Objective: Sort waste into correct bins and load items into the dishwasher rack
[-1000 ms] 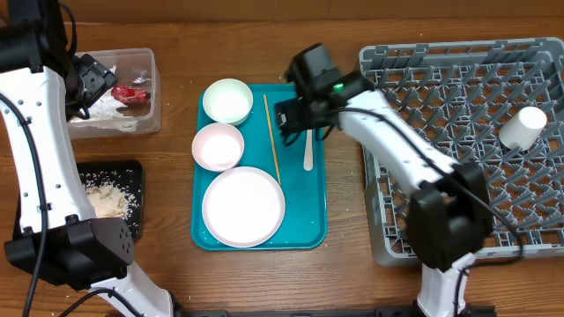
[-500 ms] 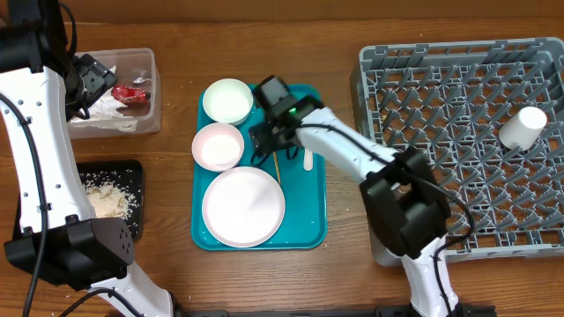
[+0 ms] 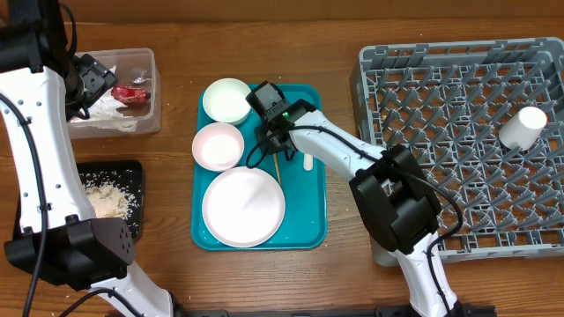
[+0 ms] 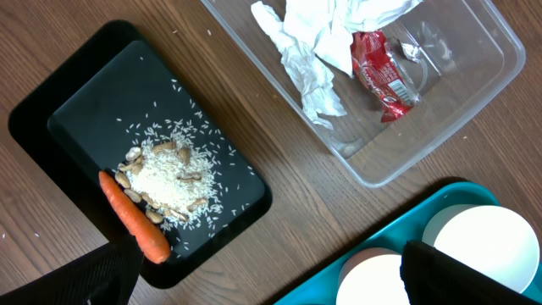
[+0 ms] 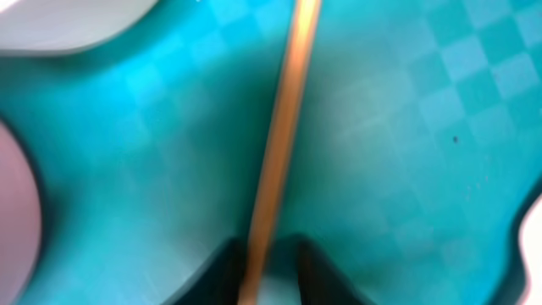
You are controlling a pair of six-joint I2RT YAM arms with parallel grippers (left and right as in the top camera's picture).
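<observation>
The thin wooden chopsticks (image 3: 276,167) lie on the teal tray (image 3: 304,220) between the bowls and the white fork (image 3: 308,160). My right gripper (image 3: 271,139) is down on the chopsticks' middle. In the right wrist view the chopsticks (image 5: 284,127) run between the two dark fingers (image 5: 227,273), and the right gripper (image 5: 262,258) is closing on them. My left gripper (image 4: 271,284) hangs open and holds nothing, above the table between the black tray (image 4: 76,110) and the clear tub (image 4: 474,76). A white plate (image 3: 243,206) and two bowls (image 3: 227,100) (image 3: 218,146) sit on the teal tray.
The grey rack (image 3: 458,88) at the right holds a white cup (image 3: 523,126). The clear tub holds a crumpled napkin (image 4: 318,42) and a red wrapper (image 4: 383,72). The black tray holds a carrot (image 4: 134,227) and rice scraps (image 4: 169,174).
My right gripper has moved left from beside the fork to the chopsticks, and its jaws are closing round them. The left arm has not moved.
</observation>
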